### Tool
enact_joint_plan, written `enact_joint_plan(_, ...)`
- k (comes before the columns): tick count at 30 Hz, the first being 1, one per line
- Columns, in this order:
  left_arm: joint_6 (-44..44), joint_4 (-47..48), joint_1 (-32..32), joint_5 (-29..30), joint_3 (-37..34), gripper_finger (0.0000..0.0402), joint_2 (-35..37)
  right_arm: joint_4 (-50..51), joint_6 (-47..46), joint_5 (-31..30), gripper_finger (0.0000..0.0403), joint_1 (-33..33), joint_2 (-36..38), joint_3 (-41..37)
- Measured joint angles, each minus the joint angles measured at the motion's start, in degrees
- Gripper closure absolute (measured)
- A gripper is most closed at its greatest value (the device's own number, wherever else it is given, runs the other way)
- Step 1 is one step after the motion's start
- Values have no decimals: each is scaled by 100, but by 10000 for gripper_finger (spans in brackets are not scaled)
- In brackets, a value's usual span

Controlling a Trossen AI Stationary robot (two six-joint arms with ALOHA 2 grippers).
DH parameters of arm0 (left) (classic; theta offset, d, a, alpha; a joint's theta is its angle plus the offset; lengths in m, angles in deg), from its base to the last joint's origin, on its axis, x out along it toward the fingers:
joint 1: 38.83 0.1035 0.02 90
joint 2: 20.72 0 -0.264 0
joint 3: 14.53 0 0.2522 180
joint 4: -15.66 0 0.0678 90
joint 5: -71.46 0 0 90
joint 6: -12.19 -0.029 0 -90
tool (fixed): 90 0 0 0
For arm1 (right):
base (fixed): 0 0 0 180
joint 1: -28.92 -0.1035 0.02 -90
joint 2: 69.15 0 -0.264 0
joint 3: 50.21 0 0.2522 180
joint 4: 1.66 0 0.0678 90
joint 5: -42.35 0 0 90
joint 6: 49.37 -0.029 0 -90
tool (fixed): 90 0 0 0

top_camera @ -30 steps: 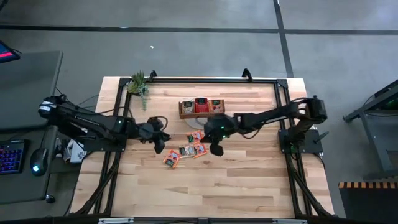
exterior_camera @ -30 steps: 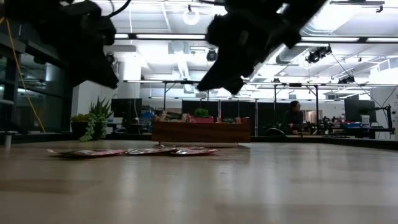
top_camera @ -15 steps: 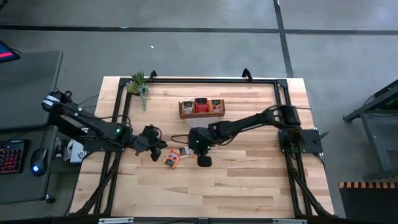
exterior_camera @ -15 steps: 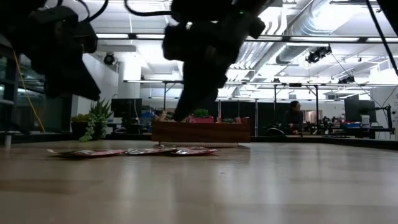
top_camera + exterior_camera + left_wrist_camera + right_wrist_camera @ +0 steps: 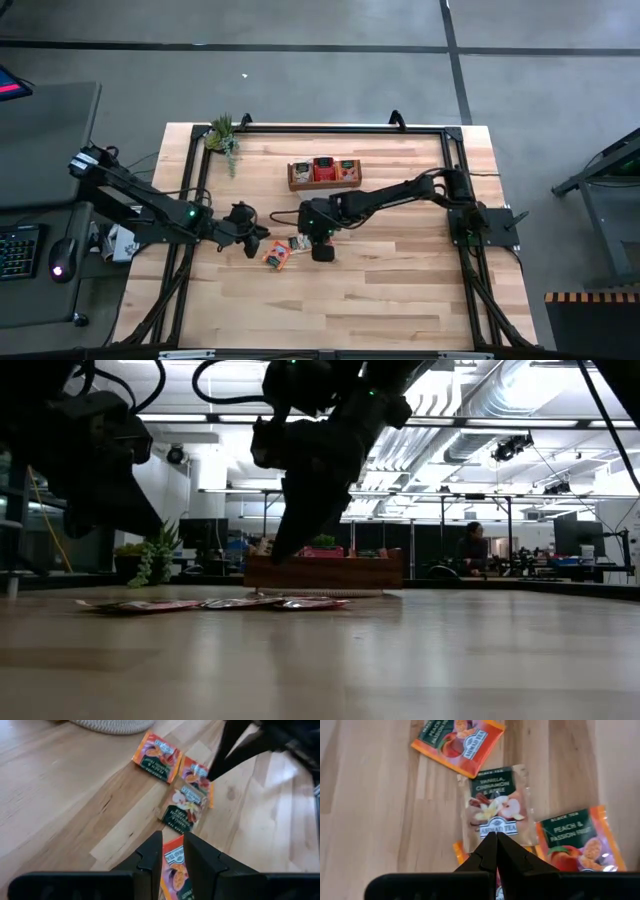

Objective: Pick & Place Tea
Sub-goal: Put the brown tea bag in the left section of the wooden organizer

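Note:
Several tea sachets lie flat on the wooden table in a loose cluster (image 5: 285, 252), in front of the wooden tray (image 5: 294, 176). My right gripper (image 5: 496, 839) is shut and hovers clear of the table, tilted down over a green-and-white vanilla sachet (image 5: 495, 805), with orange peach sachets (image 5: 457, 742) (image 5: 575, 840) around it. My left gripper (image 5: 173, 847) hangs above the cluster's left end with a narrow gap between its fingers. An orange sachet (image 5: 173, 870) on the table shows through that gap.
The tray (image 5: 325, 572), with sachets in its compartments, stands toward the far side. A pale woven mat (image 5: 112, 725) lies between tray and cluster. A small potted plant (image 5: 222, 135) is at the far left corner. A black frame (image 5: 330, 128) edges the table. A person (image 5: 472, 545) sits far behind.
My right gripper has swung toward the table's left edge and a little nearer, tipping more steeply downward, and now hangs over the sachets, still shut. My left gripper has sunk lower and drifted slightly toward the near edge. The sachets have not moved.

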Motion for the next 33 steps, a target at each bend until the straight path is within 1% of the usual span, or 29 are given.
enact_joint_plan(4,19,-129,2,42,-8,325,-133,-73,32,59,403,68,-24,-1)
enact_joint_plan(12,77,-96,2,122,-8,325,-138,-237,50,127,403,174,-203,-1)
enact_joint_plan(21,172,-85,3,166,-3,325,-139,-221,24,451,403,180,-533,9)
enact_joint_plan(26,352,-109,4,164,-3,325,-139,-137,-80,506,403,176,-632,27)
enact_joint_plan(33,879,-133,4,198,-3,325,-139,-1,-197,470,403,246,-642,19)
